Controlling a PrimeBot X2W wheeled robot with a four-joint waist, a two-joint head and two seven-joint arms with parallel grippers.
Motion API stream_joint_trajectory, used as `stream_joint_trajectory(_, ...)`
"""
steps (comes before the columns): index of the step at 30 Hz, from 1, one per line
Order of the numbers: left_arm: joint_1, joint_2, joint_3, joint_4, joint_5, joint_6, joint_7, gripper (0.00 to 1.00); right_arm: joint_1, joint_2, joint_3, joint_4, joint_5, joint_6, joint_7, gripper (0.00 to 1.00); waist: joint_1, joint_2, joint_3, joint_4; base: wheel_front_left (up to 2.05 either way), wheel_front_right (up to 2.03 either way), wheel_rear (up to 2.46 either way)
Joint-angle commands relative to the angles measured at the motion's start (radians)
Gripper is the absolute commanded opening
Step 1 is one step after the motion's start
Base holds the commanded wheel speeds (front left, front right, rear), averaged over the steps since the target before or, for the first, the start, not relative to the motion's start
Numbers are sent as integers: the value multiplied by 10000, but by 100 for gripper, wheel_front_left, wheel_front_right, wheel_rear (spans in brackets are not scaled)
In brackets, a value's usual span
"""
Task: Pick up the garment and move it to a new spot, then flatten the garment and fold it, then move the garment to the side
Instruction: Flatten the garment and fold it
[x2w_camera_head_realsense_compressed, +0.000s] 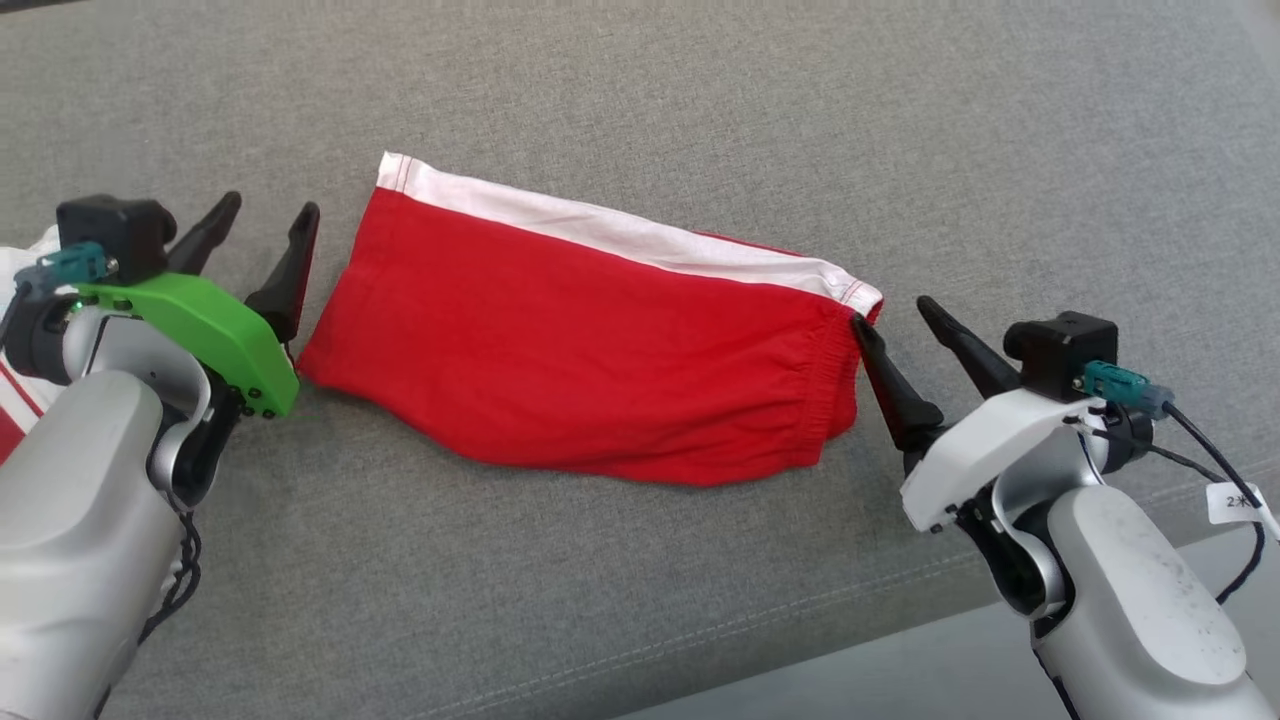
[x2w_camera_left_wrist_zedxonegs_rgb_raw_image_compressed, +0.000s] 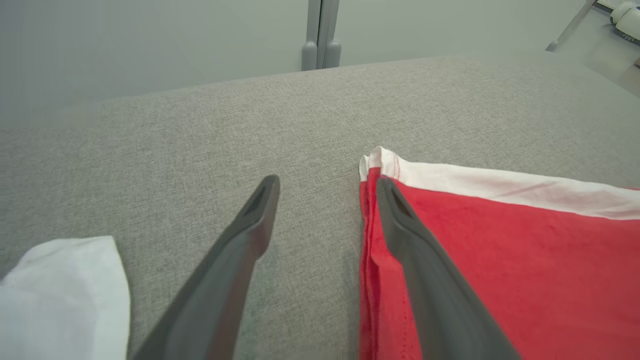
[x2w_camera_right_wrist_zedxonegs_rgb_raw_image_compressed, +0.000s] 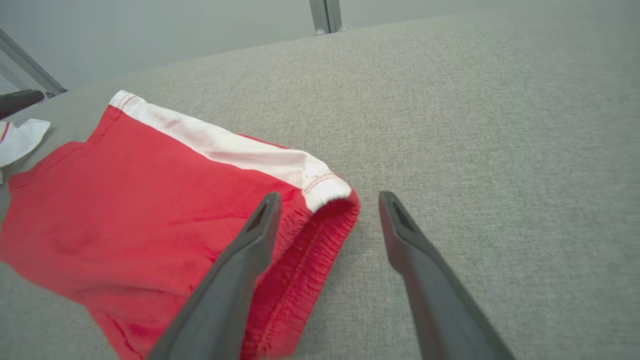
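Garment (x2w_camera_head_realsense_compressed: 580, 340): red shorts with white side band, lying doubled and flat at centre of grey cushion (x2w_camera_head_realsense_compressed: 700, 100). Left gripper (x2w_camera_head_realsense_compressed: 270, 205), 9 o'clock of garment: jaws spread, holding nothing. Right gripper (x2w_camera_head_realsense_compressed: 890, 308), 3 o'clock, at waistband end: likewise spread and empty. Status: fold appears done; move to the side apparently outstanding. Containers: none seen. White cloth (x2w_camera_head_realsense_compressed: 20, 260), far 9 o'clock.

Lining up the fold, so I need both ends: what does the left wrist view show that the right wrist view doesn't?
Left wrist view: stacked side edges of the garment, beside one finger of the open left gripper. Right wrist view: the gathered waistband, partly between the fingers of the open right gripper. Both: the white band, grey cushion and a white cloth.
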Motion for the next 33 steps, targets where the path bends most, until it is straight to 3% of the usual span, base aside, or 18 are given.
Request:
stream_joint_trajectory(1, 305, -16, 35, -160, -102, 116, -144, 100, 289, -61, -157, -222, -57, -7, 82, 100, 0, 0, -193, 113, 0, 0, 0)
stream_joint_trajectory(10, 1389, -501, -152, -482, -338, 573, -258, 100, 1352, 238, -1032, -1396, -289, -9, 241, 100, 0, 0, -418, 126, 0, 0, 0)
stream_joint_trajectory(19, 1598, -605, -187, 218, -587, 1055, 442, 100, 1914, 515, -1178, -2394, -428, -7, 522, 100, 0, 0, -313, -263, 0, 0, 0)
stream_joint_trajectory(25, 1677, -783, -359, 490, -806, 831, 973, 100, 1966, 591, -1220, -2611, -464, -9, 585, 100, 0, 0, -314, -284, 0, 0, 0)
stream_joint_trajectory(26, 1674, -813, -401, 492, -805, 783, 1018, 75, 1971, 602, -1226, -2630, -469, -9, 582, 100, 0, 0, -322, -268, 0, 0, 0)
stream_joint_trajectory(27, 1655, -824, -418, 491, -791, 773, 1020, 37, 1966, 616, -1228, -2644, -477, -9, 581, 100, 0, 0, -328, -253, 0, 0, 0)
stream_joint_trajectory(28, 1640, -850, -434, 493, -762, 776, 984, 7, 1954, 631, -1209, -2649, -475, -7, 571, 100, 0, 0, -339, -238, 0, 0, 0)
stream_joint_trajectory(29, 1640, -878, -489, 481, -697, 759, 976, 0, 1943, 638, -1190, -2642, -480, -9, 563, 100, 0, 0, -353, -224, 0, 0, 0)
stream_joint_trajectory(33, 1623, -949, -569, 440, -613, 701, 803, 0, 1901, 666, -1154, -2564, -519, -7, 526, 100, 0, 0, -400, -144, 0, 0, 0)
